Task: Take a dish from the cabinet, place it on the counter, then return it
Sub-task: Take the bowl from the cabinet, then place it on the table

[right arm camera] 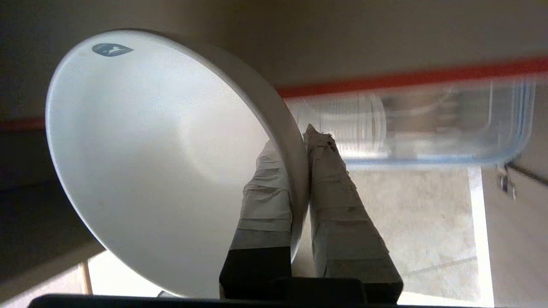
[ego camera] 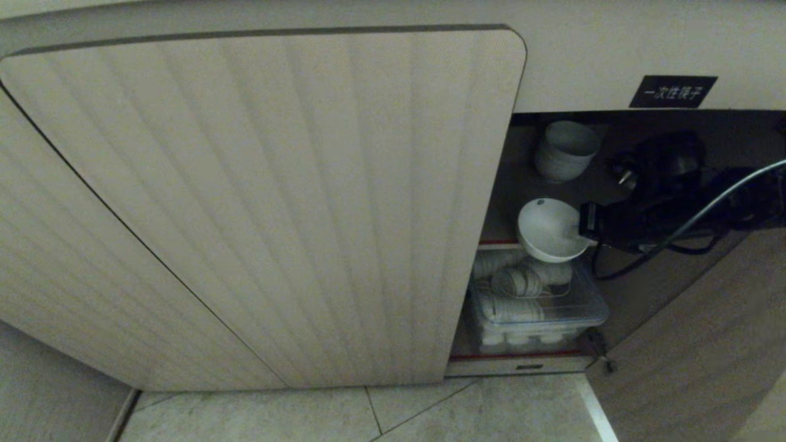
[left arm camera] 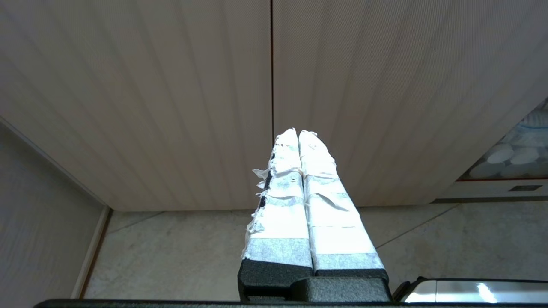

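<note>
One dish point(right arm camera: 162, 162) rim sits pinched in right hand point(right arm camera: 299, 141).

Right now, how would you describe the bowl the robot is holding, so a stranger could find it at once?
Look into the open right side of the beige fluted cabinet. In front of the red-edged shelf, the right hand pinches the rim of a small white dish. Unlike the bowls stacked in the clear tub below, it is alone, tilted and lifted.

Black label point(ego camera: 673, 91) on cabinet point(ego camera: 264, 202) front, white characters, seemingly 一次性筷子, small grey mark inside dish point(right arm camera: 162, 158)
</note>
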Controlling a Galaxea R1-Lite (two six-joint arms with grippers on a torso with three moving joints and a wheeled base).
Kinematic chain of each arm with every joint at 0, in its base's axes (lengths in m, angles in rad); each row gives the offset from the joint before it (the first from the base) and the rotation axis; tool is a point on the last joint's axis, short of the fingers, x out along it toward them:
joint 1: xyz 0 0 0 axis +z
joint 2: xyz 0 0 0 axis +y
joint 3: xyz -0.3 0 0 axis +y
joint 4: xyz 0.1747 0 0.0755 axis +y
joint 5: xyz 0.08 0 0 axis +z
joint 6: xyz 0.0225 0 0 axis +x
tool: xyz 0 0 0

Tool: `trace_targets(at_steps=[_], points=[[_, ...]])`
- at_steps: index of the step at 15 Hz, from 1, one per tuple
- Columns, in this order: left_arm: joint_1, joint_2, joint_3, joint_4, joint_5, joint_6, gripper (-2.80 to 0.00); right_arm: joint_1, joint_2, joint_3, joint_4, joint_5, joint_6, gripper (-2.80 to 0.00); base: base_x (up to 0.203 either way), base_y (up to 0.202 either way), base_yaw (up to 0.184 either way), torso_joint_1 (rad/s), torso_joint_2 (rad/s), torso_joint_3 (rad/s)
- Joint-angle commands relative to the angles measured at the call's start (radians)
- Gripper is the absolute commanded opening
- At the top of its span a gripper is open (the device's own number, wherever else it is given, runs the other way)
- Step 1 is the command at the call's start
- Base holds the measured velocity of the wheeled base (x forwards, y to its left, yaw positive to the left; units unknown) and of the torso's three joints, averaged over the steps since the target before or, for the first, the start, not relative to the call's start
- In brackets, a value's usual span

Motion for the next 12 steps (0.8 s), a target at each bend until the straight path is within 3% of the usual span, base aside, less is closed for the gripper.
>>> trace_targets(at_steps=[1, 12], points=[[0.000, 0.000, 0.000, 0.000, 0.000, -0.001, -2.80, 0.000, -0.044, 0.048, -0.002, 0.003, 0.002, -2.80, 0.000, 0.000, 0.000, 0.000, 0.00, 0.000], [0.000, 0.000, 0.000, 0.000, 0.000, -0.001, -2.80, 0.002, -0.229, 0.290, -0.030, 0.004, 0.000, -2.80, 0.000, 0.000, 0.000, 0.000, 0.00, 0.000]])
